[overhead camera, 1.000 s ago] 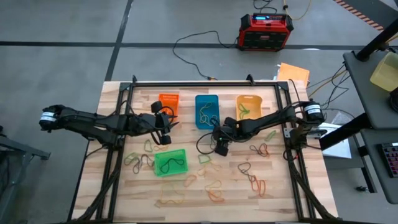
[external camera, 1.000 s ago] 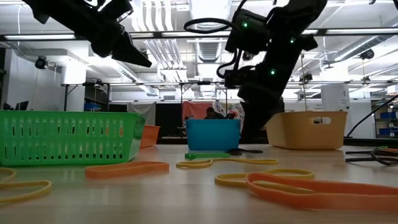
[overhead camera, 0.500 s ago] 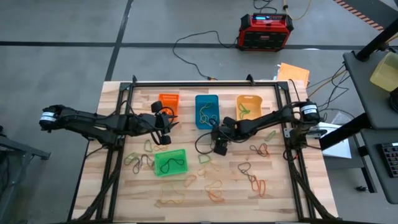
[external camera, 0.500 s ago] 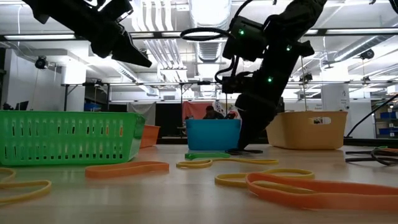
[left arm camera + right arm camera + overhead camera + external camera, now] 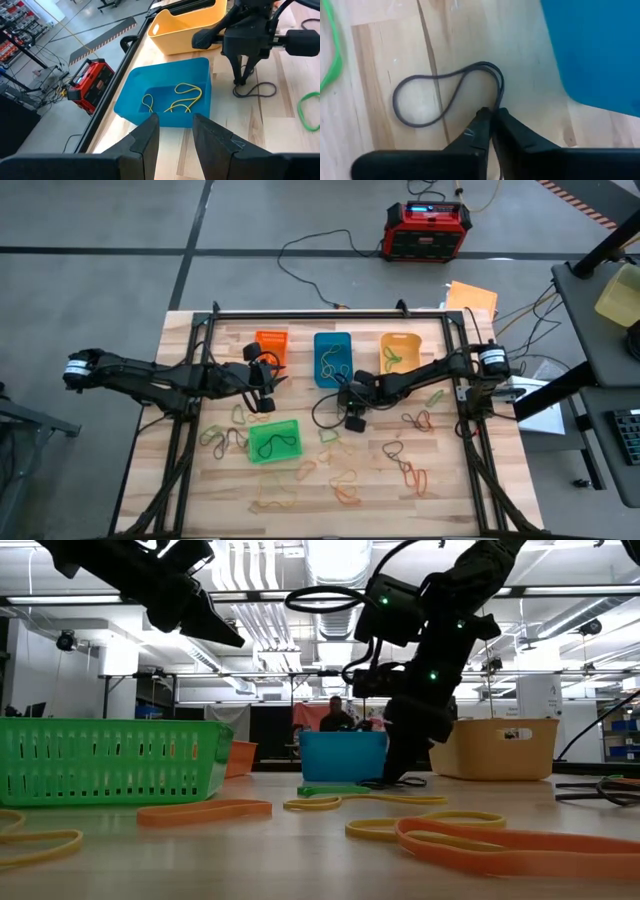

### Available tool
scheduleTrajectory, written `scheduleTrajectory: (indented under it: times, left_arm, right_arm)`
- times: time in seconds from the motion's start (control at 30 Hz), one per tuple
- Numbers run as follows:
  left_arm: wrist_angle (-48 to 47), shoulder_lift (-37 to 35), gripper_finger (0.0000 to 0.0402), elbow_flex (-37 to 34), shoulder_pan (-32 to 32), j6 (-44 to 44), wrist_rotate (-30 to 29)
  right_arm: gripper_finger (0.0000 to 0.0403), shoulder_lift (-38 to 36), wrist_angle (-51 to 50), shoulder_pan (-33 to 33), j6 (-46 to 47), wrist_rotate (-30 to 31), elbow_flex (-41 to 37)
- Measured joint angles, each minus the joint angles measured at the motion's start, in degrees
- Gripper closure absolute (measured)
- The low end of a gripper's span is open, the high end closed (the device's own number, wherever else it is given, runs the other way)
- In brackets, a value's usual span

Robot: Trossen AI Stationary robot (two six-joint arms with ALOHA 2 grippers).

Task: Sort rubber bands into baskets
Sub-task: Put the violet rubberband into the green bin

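Lowered since a second ago, the right gripper (image 5: 491, 114) now has its fingers pinched together on a dark brown rubber band (image 5: 440, 97) lying on the table (image 5: 450, 500) just in front of the blue basket (image 5: 332, 358).

Across the scene from the left: the left gripper (image 5: 175, 131) hangs partly open and holds nothing, between the orange basket (image 5: 271, 341) and the green basket (image 5: 273, 440), apparently waiting out of the way.

At centre, the right arm reaches in low so its tips can nip the thin loop off the wood. The band still looks flat on the boards, not yet lifted.

Farther right stands the yellow-orange basket (image 5: 400, 352). Loose rubber bands (image 5: 405, 470) in several colours remain scattered along the table's near half, so the sorting is judged well short of finished.
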Motion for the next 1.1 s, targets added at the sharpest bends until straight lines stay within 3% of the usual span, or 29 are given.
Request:
scheduleTrajectory:
  times: [0.47, 0.77, 1.1]
  left_arm:
    - [0.46, -0.4, 0.0299, 0.03, -0.16, -1.19, 0.0]
    - [-4.73, -2.41, 0.0299, 7.07, -3.39, -1.66, 0.05]
    - [-18.86, -3.34, 0.0299, 16.96, -6.49, -1.87, -0.03]
  right_arm:
    - [0.0394, -14.0, 2.88, 3.01, -4.29, -0.05, -0.26]
    - [0.0394, -16.93, 18.95, 5.86, -12.15, -0.32, -0.15]
    - [0.0394, -11.31, 42.91, 9.06, -16.55, -3.41, -0.13]
